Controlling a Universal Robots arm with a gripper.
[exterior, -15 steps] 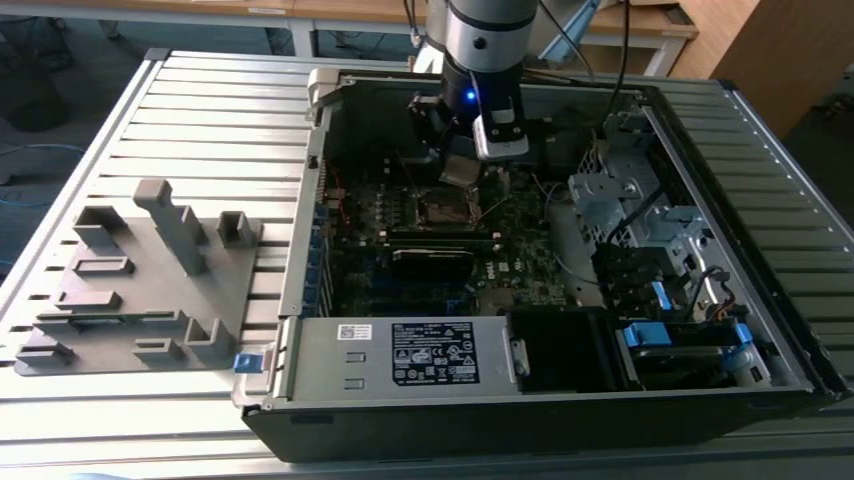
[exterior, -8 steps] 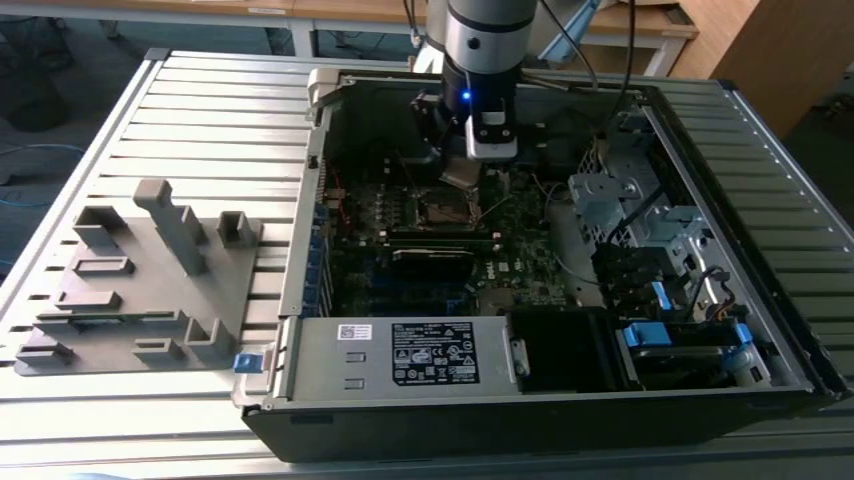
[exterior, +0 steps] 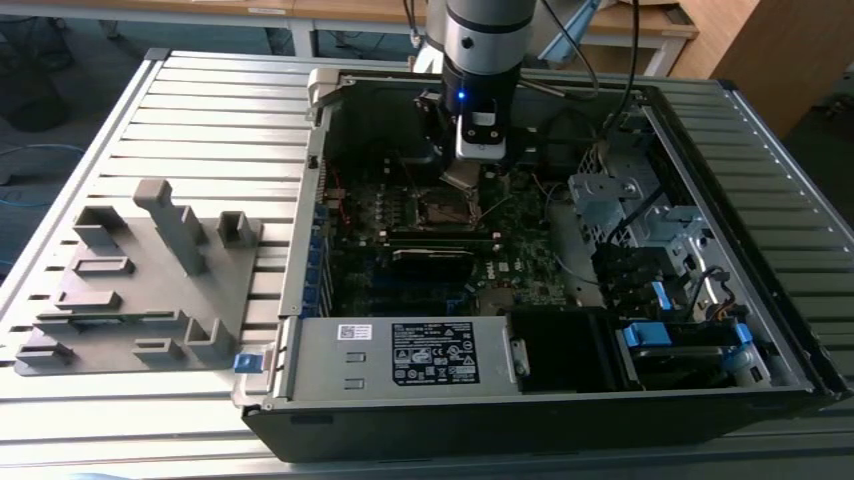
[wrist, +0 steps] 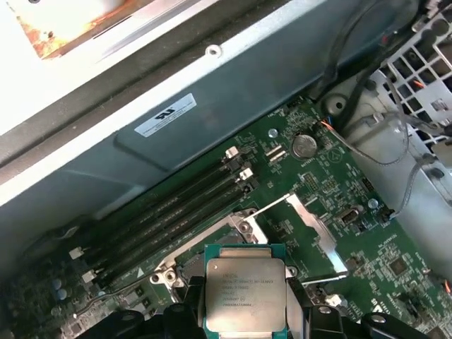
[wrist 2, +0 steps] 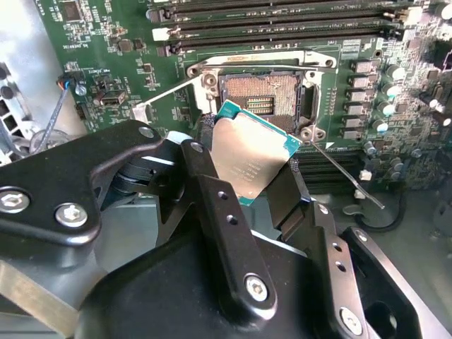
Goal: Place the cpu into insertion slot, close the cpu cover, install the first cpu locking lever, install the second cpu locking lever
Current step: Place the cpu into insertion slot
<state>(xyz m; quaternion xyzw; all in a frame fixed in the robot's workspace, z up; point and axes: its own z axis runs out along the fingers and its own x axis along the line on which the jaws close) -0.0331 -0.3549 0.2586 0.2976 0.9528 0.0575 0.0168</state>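
My gripper [exterior: 462,182] hangs inside the open computer case [exterior: 300,250], shut on the cpu [wrist 2: 248,157]. In both wrist views the black fingers [wrist 2: 206,164] clamp two opposite edges of the chip, and its dull grey top [wrist: 244,288] faces the first wrist camera. The cpu is tilted, a little above and to one side of the insertion slot [wrist 2: 265,99]. The slot lies bare with its brownish contact field showing. The cpu cover [wrist: 311,229] is swung open beside the slot. A thin wire locking lever [wrist 2: 346,180] sticks out loose from the slot's corner.
Long memory slots [wrist: 169,212] run next to the socket. Loose cables and a metal drive cage [exterior: 627,200] fill the case on the exterior view's right. A power supply [exterior: 400,355] sits at the near wall. A grey fixture block [exterior: 134,280] stands outside the case on the slatted table.
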